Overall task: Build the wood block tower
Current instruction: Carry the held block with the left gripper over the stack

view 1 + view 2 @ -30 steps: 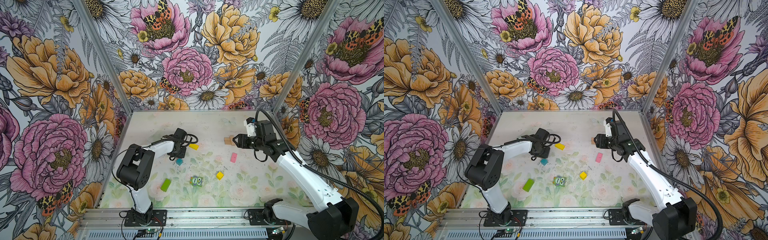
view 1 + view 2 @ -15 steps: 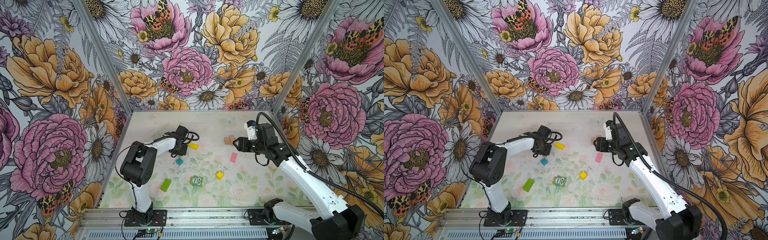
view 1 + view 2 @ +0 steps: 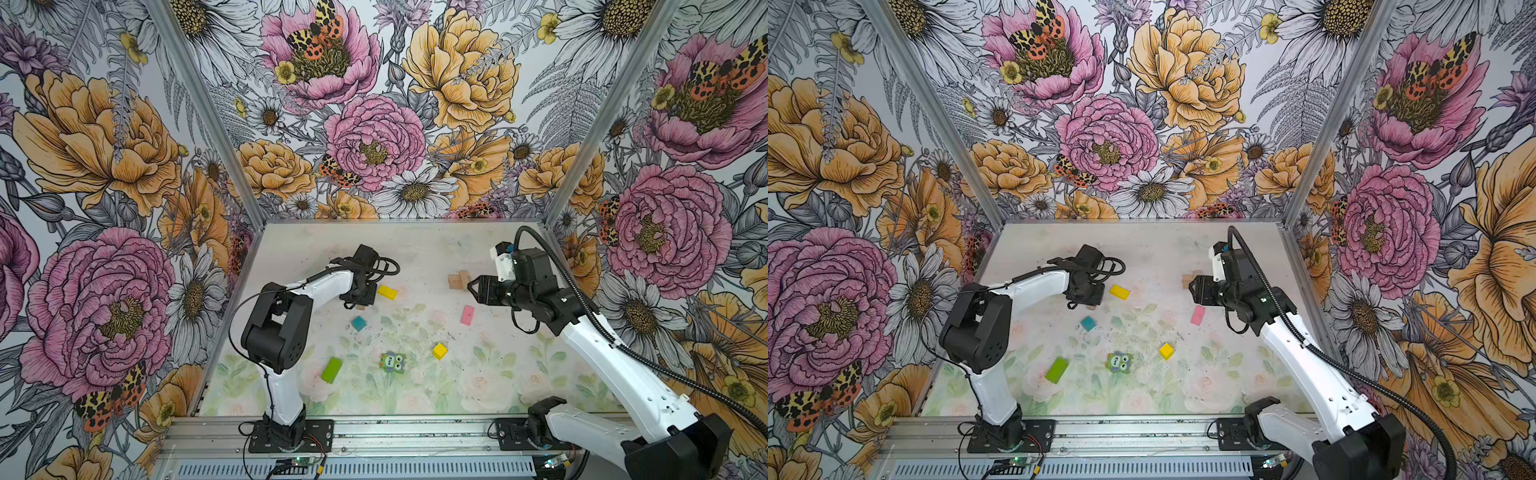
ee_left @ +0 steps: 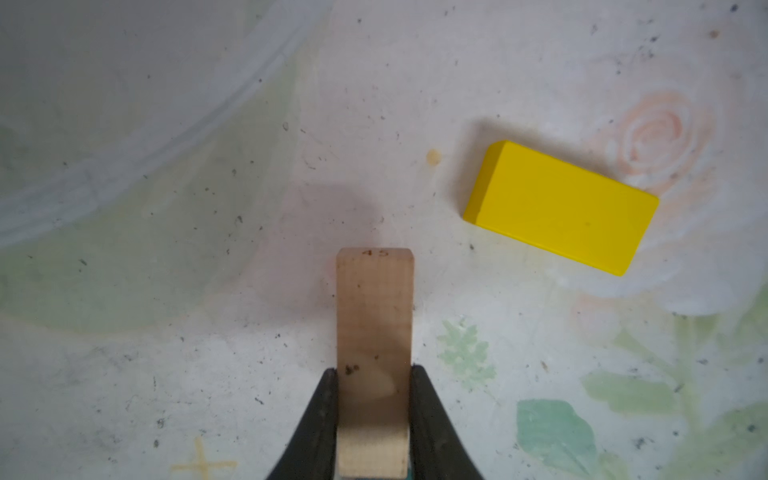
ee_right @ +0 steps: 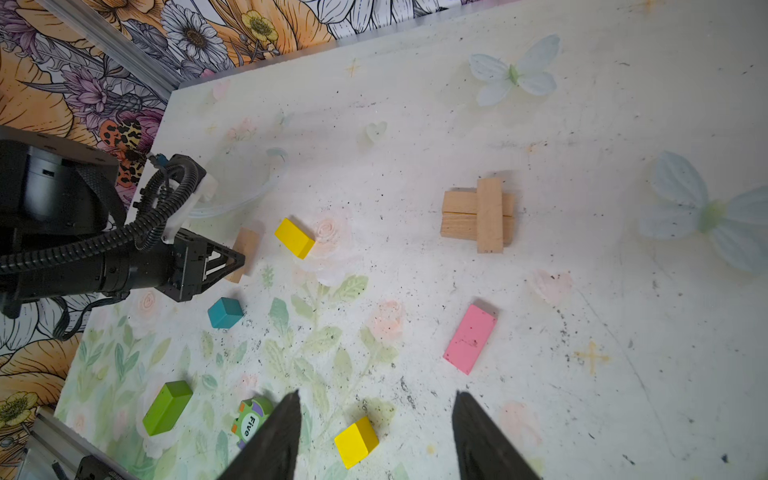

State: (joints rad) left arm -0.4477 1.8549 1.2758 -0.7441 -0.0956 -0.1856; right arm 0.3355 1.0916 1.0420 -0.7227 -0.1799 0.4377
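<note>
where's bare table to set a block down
Bare: the strip between the tan stack and the back wall, the gap between that stack and the yellow bar, and right of the yellow cube. Crowded: around the teal cube, owl block and green block.

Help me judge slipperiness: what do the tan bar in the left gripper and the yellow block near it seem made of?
The tan bar: bare wood, matte; faint grain, dark specks and pencilled digits show. The yellow block: probably painted wood; smooth, opaque yellow coat hides any grain, so the core is uncertain.
</note>
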